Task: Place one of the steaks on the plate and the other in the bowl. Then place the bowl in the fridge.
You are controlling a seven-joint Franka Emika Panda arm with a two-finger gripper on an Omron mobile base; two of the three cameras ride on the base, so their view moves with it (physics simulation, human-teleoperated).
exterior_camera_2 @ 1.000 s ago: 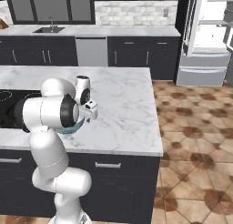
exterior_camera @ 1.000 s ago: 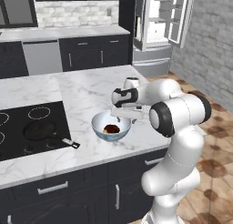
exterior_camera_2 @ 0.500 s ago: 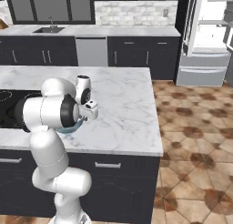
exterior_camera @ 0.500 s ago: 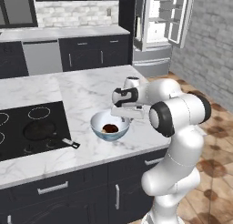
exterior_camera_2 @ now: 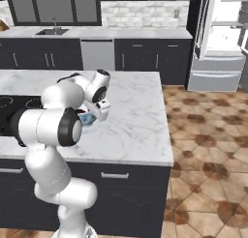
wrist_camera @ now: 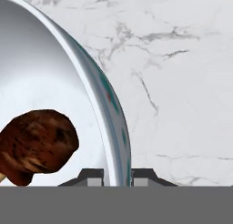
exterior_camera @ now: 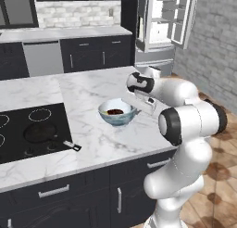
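A pale grey-white bowl with a bluish rim is held by the gripper above the marble island, just right of the cooktop. A dark brown steak lies flat inside it. Far behind, the fridge stands with doors open.

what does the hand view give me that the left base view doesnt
Hand view: the gripper shut on the bowl, one fingertip inside the rim and one outside.

Left base view: the black cooktop, a dark skillet on it, and the fridge standing open behind.

Both: the bowl held above the marble counter with a steak inside.
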